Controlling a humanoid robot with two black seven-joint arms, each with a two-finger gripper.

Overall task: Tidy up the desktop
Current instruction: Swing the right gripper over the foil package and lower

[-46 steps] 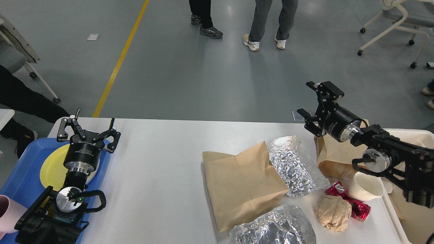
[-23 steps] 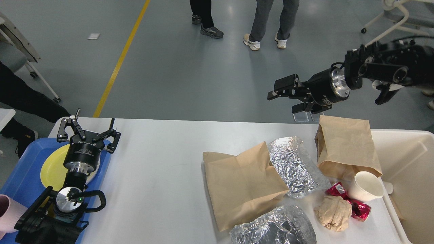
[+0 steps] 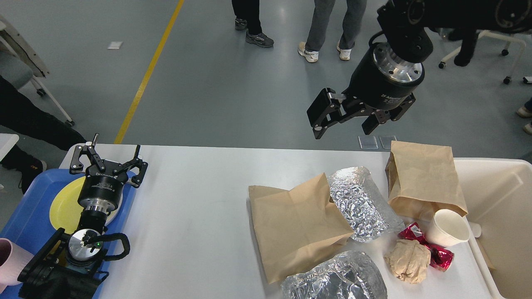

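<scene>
The white desktop (image 3: 195, 207) holds litter on its right half: a large flat brown paper bag (image 3: 295, 224), a smaller brown paper bag (image 3: 424, 180), two silver foil bags (image 3: 361, 203) (image 3: 336, 278), a crumpled brown paper ball (image 3: 409, 261), a red wrapper (image 3: 436, 251) and a white paper cup (image 3: 449, 227). My right gripper (image 3: 343, 126) is open and empty, raised high above the table's far edge, fingers pointing down-left. My left gripper (image 3: 108, 155) is open and empty over the blue tray.
A blue tray (image 3: 29, 216) with a yellow plate (image 3: 64, 205) sits at the left edge, a pink cup (image 3: 10, 259) beside it. A cream bin (image 3: 505, 216) stands at the right. People's legs and chairs stand beyond the table.
My right arm has swung up and leftward from near the smaller paper bag to high above the far edge, its gripper turning to point down. The left arm has not moved.
</scene>
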